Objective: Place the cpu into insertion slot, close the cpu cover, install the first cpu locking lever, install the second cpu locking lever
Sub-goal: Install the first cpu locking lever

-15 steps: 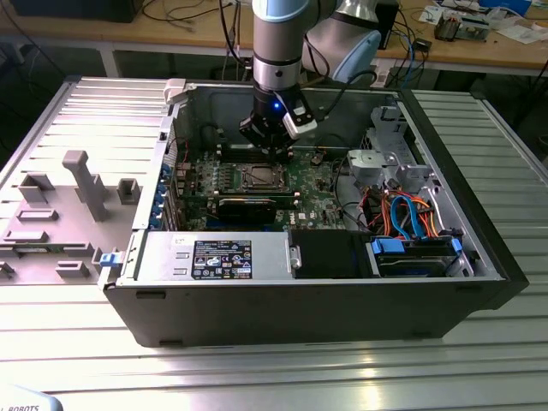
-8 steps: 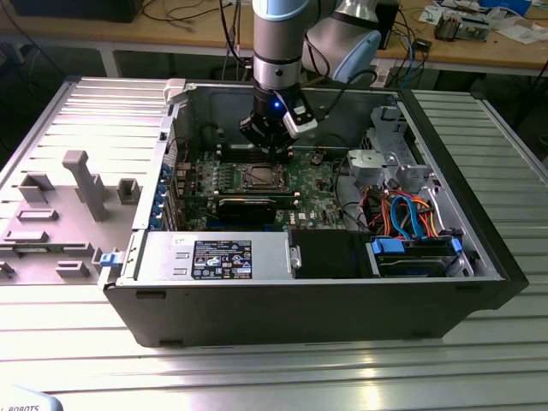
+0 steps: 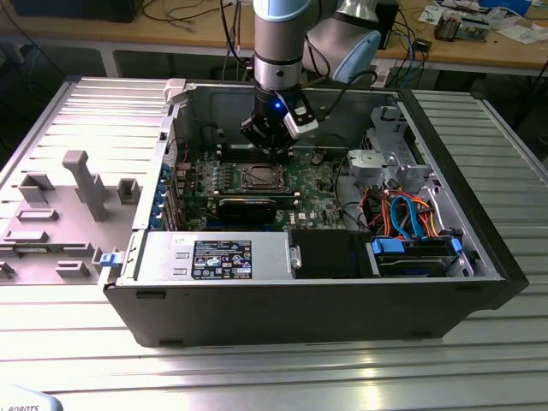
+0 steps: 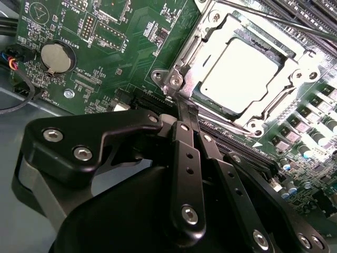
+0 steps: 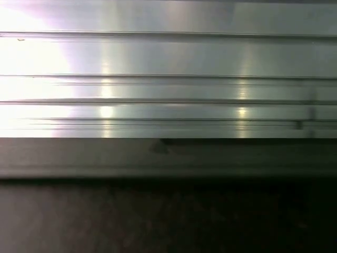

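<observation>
Two of the four steps looked finished, as far as the views allowed. In the second wrist view the fingers [image 4: 181, 108] were drawn together to a narrow tip with nothing between them, that tip just beside the lower-left corner of the cpu cover [image 4: 293, 79], right of centre in the frame. Whether it touched the frame or a lever there could not be told. The cpu [image 4: 239, 75] lay flat in the insertion slot [image 4: 210, 108], its pale, dull silver top showing through the cover's square window; the cover appeared folded down over it. A thin silvery rod [image 4: 274, 20] ran along the socket's upper edge, probably a locking lever; whether either lever was latched was unclear. In the exterior view the gripper [image 3: 272, 145] hung inside the open computer case [image 3: 300, 308] on the ribbed metal bench [image 3: 282, 368], just above the socket [image 3: 259, 178] at centre frame.
</observation>
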`<state>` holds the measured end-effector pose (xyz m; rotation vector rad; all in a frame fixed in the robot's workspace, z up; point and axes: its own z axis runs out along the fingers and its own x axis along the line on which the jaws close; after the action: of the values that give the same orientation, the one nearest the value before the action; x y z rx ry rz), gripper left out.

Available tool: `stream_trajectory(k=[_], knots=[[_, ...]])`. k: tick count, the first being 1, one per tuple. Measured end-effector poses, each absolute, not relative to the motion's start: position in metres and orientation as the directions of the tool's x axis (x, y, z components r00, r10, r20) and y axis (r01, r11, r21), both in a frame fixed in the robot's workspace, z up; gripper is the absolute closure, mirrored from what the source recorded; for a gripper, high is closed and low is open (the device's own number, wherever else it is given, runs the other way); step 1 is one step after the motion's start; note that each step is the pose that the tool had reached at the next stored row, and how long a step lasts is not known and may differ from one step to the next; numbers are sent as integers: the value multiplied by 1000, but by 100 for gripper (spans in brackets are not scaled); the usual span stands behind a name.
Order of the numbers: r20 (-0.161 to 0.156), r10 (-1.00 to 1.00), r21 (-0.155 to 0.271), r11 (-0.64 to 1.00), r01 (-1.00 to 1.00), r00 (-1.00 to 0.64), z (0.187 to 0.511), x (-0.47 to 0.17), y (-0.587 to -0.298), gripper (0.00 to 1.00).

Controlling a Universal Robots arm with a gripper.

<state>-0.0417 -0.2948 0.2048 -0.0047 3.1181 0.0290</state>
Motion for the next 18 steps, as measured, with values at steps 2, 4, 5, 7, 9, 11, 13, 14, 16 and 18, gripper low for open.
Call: stream_trajectory(k=[2,4,5,7,9,11,13,14,16,18], knots=[[-23,-3,18,1000,-3,-1000,204,-42,-295,89],[-23,-3,16,1000,-4,-1000,204,-42,-295,89],[-23,-3,14,1000,-4,-1000,204,-42,-295,89],[-23,-3,12,1000,-3,-1000,204,-42,-295,89],[-23,-3,12,1000,-3,-1000,203,-42,-295,89],[-23,-3,12,1000,-3,-1000,203,-42,-295,89],[-23,-3,11,1000,-4,-1000,201,-42,-295,89],[-23,-3,12,1000,-4,-1000,201,-42,-295,89],[-23,-3,25,1000,-3,-1000,201,-42,-295,89],[-23,-3,38,999,-3,-1000,201,-42,-295,89]])
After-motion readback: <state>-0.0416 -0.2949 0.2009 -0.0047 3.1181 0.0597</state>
